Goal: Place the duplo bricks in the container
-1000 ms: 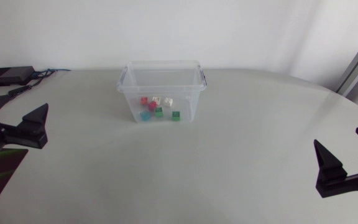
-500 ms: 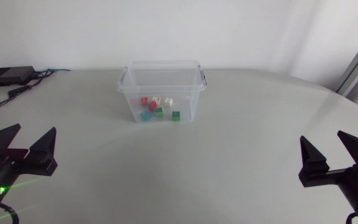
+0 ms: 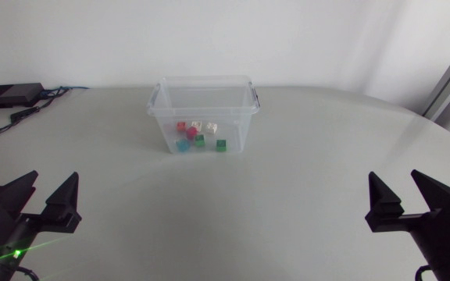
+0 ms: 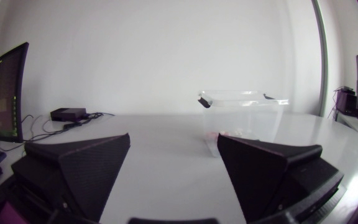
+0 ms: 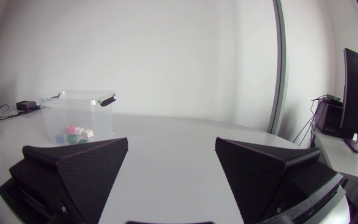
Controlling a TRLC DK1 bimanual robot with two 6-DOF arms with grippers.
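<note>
Nearest the camera, the left gripper (image 3: 44,204) had come in from the table's left edge over the last sec and dropped back toward the near edge. Both its wedge fingers showed now, spread wide w/ nothing btwn them. The right gripper (image 3: 408,207) had done much the same on the other side. It had shifted inward from the right edge, its second finger coming into the head view, jaws likewise splayed and empty. Both wrist views agreed: fingers apart, nothing held, the table (image 3: 248,215) stretching ahead.

Further out, nothing had moved. The clear container (image 3: 162,117) sat at the same spot, open-topped, well apart from both grippers. The duplo bricks (image 3: 198,134) (red, white, blue, green) lay clustered on its floor, arranged as they were a sec ago. At the far left the black box (image 3: 10,94) w/ its cables was unchanged too.

Judgement: the arms were prob. settling into a rest pose, not starting another pick. W/ every brick in sight inside the container and both tools released, the task looked done, or v. nearly so. No further move seemed called for.
</note>
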